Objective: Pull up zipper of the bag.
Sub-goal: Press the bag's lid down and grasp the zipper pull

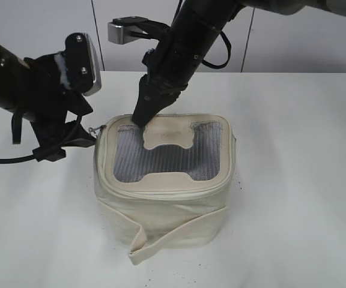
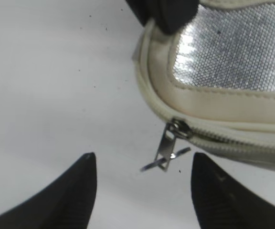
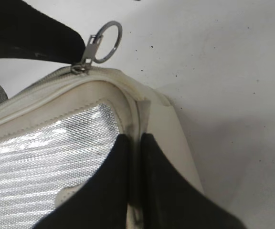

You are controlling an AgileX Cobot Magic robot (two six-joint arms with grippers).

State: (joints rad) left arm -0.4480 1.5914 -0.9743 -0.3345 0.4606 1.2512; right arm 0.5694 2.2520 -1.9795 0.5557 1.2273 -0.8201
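A: Where do you find the bag [image 1: 164,186]?

B: You find it standing on the white table [image 1: 299,180], near the middle, top panel up. The grey mesh window [image 1: 161,159] faces up, and a loose cream strap [image 1: 173,237] hangs across the front wall.

A: Where is the zipper [image 2: 223,136]?

B: It runs along the rim of the top panel. In the left wrist view the silver slider and its ring pull [image 2: 168,152] hang off the rim at the bag's left rear corner. The right wrist view shows the ring standing out from that same corner.

A: State of the left gripper [image 2: 142,191]?

B: Its fingers are spread apart. The ring pull lies between them, nearer their tips, and you see no contact with either finger.

A: State of the right gripper [image 3: 133,191]?

B: Its fingers are pressed together, with only a narrow slit between them, and bear down on the top panel at the rear left edge. You cannot tell whether fabric is pinched between them.
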